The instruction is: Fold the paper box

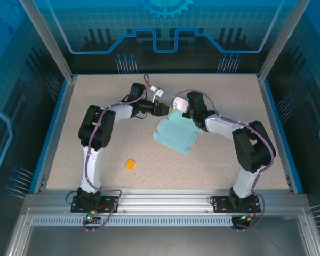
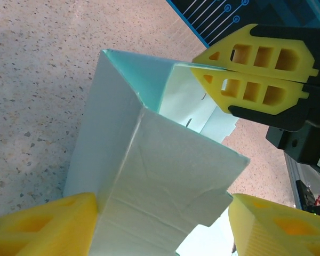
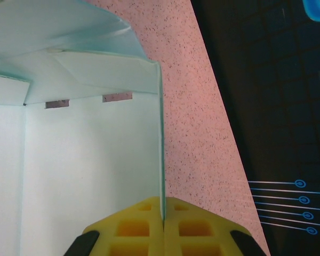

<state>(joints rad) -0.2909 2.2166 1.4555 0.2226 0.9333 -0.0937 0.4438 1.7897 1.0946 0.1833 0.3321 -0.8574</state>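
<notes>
Reaching inward | right gripper (image 3: pixel 163 205) clamped on paper box (image 1: pixel 176 133) wall | left gripper (image 2: pixel 162 224) apart, straddling its corner

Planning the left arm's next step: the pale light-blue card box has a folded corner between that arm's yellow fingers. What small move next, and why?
Probably close the left gripper gently on the pale light-blue card box. Its jaws stand apart around a raised folded corner, while the right gripper is shut on another wall's edge, steadying the card for a pinch.
</notes>
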